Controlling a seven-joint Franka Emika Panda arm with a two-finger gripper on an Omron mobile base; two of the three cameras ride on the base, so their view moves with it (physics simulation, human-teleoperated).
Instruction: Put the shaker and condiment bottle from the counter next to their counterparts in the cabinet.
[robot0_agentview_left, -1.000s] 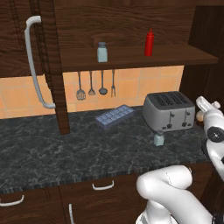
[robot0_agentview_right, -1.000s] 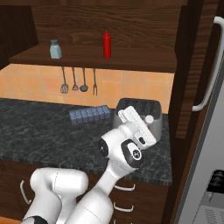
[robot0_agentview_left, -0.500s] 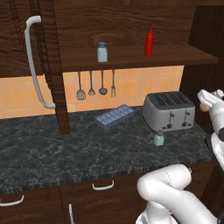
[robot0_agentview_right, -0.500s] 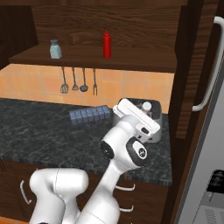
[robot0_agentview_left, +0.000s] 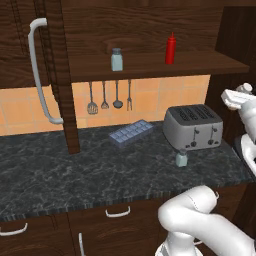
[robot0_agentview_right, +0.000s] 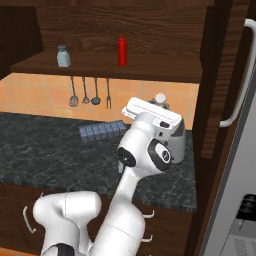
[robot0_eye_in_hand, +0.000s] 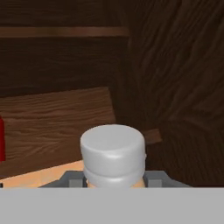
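Observation:
The condiment bottle's pale whitish cap (robot0_eye_in_hand: 113, 154) sits close before the hand camera, with a sliver of tan body under it. My gripper (robot0_agentview_left: 239, 96) is shut on this bottle, lifted at the right just below the shelf's level, above the toaster. From the right base view the cap (robot0_agentview_right: 160, 98) pokes up over the hand (robot0_agentview_right: 152, 112). The small blue-grey shaker (robot0_agentview_left: 181, 158) stands on the dark counter (robot0_agentview_left: 75, 172) in front of the toaster. On the cabinet shelf (robot0_agentview_left: 150, 65) stand the twin shaker (robot0_agentview_left: 116, 59) and the red squeeze bottle (robot0_agentview_left: 171, 48).
A silver toaster (robot0_agentview_left: 193, 126) stands at the right of the counter, and a blue-grey ridged tray (robot0_agentview_left: 131, 133) lies behind its middle. Utensils (robot0_agentview_left: 105, 95) hang under the shelf. The open cabinet door with its curved grey handle (robot0_agentview_left: 37, 70) juts out at the left. A dark wooden wall (robot0_agentview_left: 235, 45) bounds the right.
My hand has risen with the condiment bottle from beside the toaster to just below shelf height. The shaker on the counter and the shelf items stay put.

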